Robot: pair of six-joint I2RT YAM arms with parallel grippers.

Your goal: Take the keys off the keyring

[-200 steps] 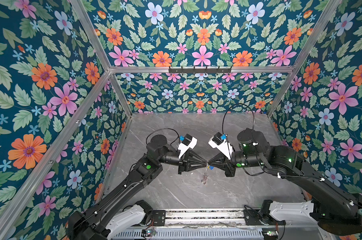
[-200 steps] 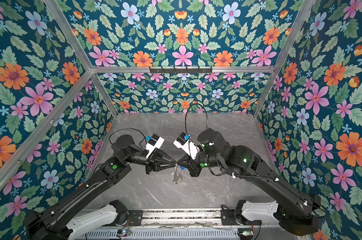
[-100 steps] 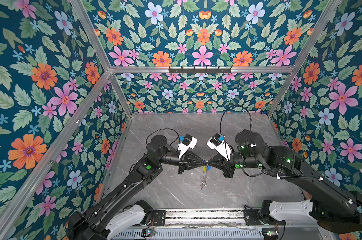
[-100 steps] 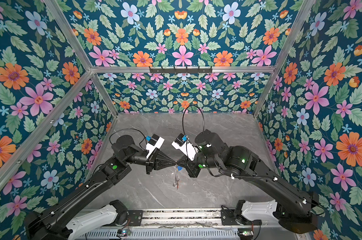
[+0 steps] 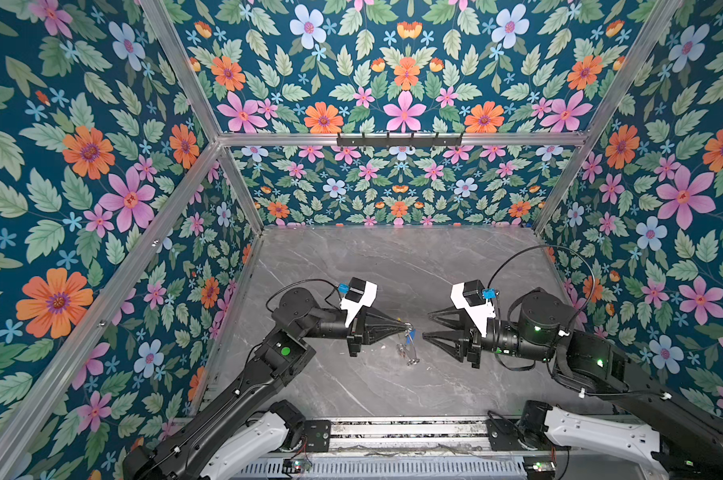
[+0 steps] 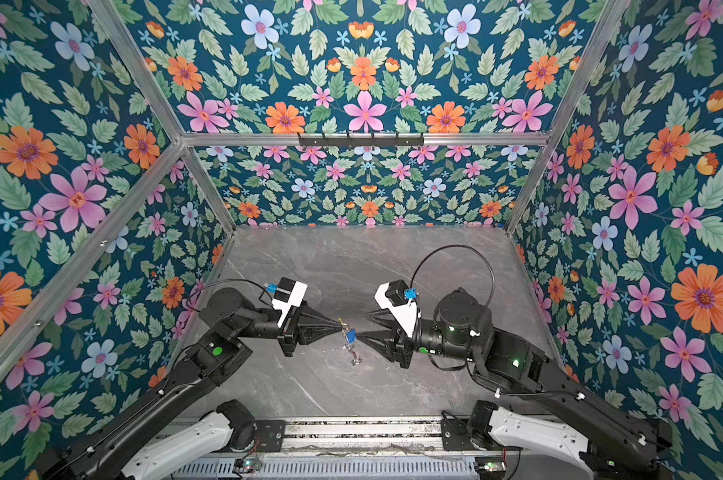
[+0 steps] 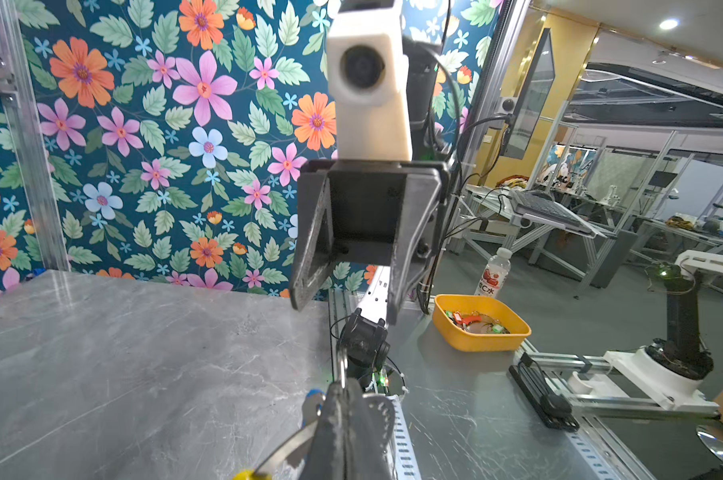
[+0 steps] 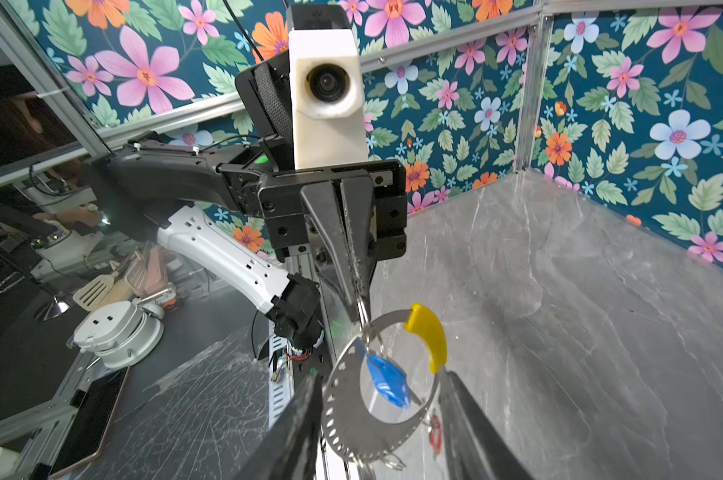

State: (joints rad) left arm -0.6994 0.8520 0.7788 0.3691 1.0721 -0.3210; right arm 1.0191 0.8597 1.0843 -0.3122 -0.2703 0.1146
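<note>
My left gripper (image 5: 405, 328) (image 6: 342, 328) (image 8: 357, 299) is shut on a small split ring at the rim of the keyring (image 8: 347, 419) (image 5: 409, 351) (image 6: 353, 353), a grey crescent band with a yellow arc (image 8: 428, 332). The keyring hangs from it above the table. A key with a blue tag (image 8: 386, 382) (image 6: 350, 335) (image 7: 312, 401) dangles inside the ring, and a red tag (image 8: 434, 432) shows behind it. My right gripper (image 5: 425, 324) (image 6: 361, 323) (image 7: 349, 309) stands open just right of the keyring. Its fingers (image 8: 297, 428) stop short of the ring without holding it.
The grey marble table (image 5: 393, 266) is walled by floral panels on three sides. A black hook rail (image 5: 399, 139) hangs on the back wall. Off the table's edge stand an orange tray (image 7: 480, 336) of tagged keys and a bottle (image 7: 492, 274).
The right gripper has opened and drawn back to the right, away from the left gripper's tip. The keyring now hangs from the left gripper alone.
</note>
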